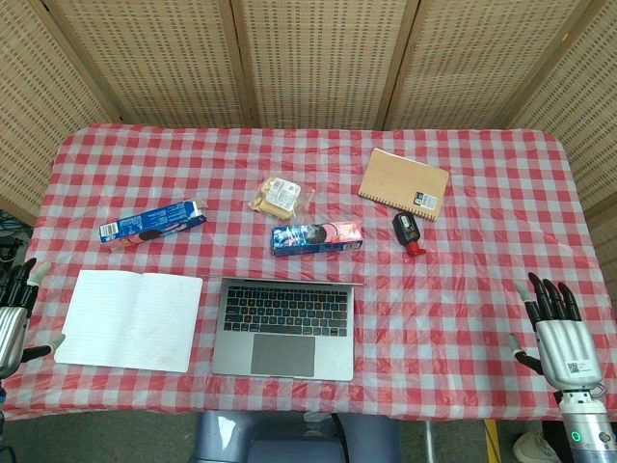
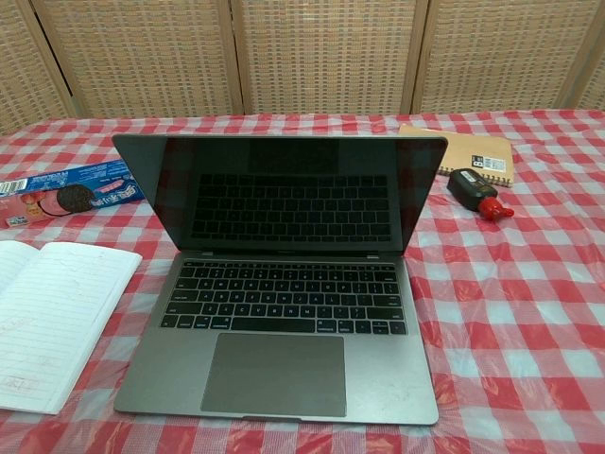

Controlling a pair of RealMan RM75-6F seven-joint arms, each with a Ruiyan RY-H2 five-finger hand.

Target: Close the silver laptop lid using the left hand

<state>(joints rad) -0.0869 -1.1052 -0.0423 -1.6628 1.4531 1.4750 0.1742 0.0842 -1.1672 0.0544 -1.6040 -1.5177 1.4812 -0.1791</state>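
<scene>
The silver laptop (image 1: 284, 328) (image 2: 279, 355) sits open near the table's front edge, its lid (image 2: 281, 196) upright with a dark screen. My left hand (image 1: 13, 311) hangs at the far left edge of the head view, fingers spread, holding nothing, well left of the laptop. Off the table's right front corner my right hand (image 1: 554, 328) is raised with fingers apart and empty. Neither hand shows in the chest view.
An open white notebook (image 1: 130, 320) (image 2: 47, 317) lies left of the laptop. Behind it are a blue cookie box (image 1: 152, 223) (image 2: 66, 194), a dark cookie pack (image 1: 316, 237), a snack bag (image 1: 278, 196), a brown notebook (image 1: 405, 182) (image 2: 473, 151) and a small black bottle with a red cap (image 1: 408, 232) (image 2: 477, 192).
</scene>
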